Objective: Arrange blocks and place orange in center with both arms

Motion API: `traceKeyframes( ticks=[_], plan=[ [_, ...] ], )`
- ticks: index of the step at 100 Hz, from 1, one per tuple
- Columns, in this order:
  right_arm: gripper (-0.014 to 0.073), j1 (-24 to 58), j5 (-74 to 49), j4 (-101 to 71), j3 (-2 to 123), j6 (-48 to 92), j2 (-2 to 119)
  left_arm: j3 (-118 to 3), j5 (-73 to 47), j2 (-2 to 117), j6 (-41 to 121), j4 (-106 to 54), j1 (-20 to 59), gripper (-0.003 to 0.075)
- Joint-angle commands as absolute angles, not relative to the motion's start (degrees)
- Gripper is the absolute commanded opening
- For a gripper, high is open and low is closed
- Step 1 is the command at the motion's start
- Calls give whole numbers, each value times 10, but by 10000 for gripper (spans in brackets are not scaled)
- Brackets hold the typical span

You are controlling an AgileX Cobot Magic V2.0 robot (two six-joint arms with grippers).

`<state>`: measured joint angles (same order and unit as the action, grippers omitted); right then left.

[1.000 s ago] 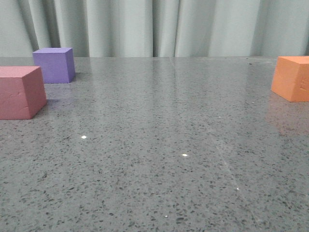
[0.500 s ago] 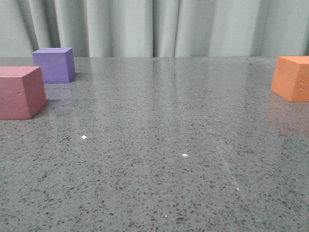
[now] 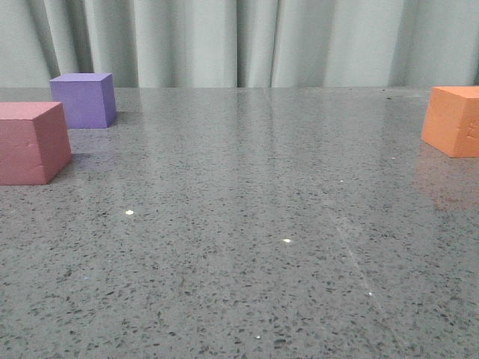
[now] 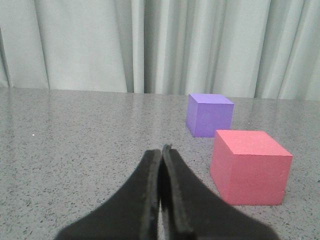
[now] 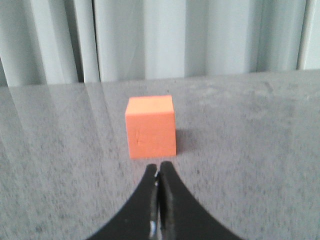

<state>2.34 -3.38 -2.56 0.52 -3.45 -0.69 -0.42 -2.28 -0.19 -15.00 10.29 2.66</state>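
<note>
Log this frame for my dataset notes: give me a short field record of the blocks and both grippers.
pink-red cube: table's left edge, nearest the camera
purple cube: behind the pink-red one, apart from it
orange cube: far right, alone
left gripper: shut, empty, short of the pink-red cube
right gripper: shut, empty, facing the orange cube
table: grey speckled

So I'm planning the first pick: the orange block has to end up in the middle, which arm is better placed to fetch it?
The right arm. The orange block sits straight ahead of the right gripper, jaws shut. The left gripper faces the purple block and pink block instead.
</note>
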Motion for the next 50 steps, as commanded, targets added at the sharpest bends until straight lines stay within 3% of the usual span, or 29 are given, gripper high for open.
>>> traceKeyframes(
  ticks=[1,50],
  plan=[
    [-68,23,-15,-20,70,-27,0,-30,-7,-14,-151,93,27,-19],
    [-68,23,-377,-22,413,-27,300,-400,-424,263,-154,20,27,-19]
  ],
)
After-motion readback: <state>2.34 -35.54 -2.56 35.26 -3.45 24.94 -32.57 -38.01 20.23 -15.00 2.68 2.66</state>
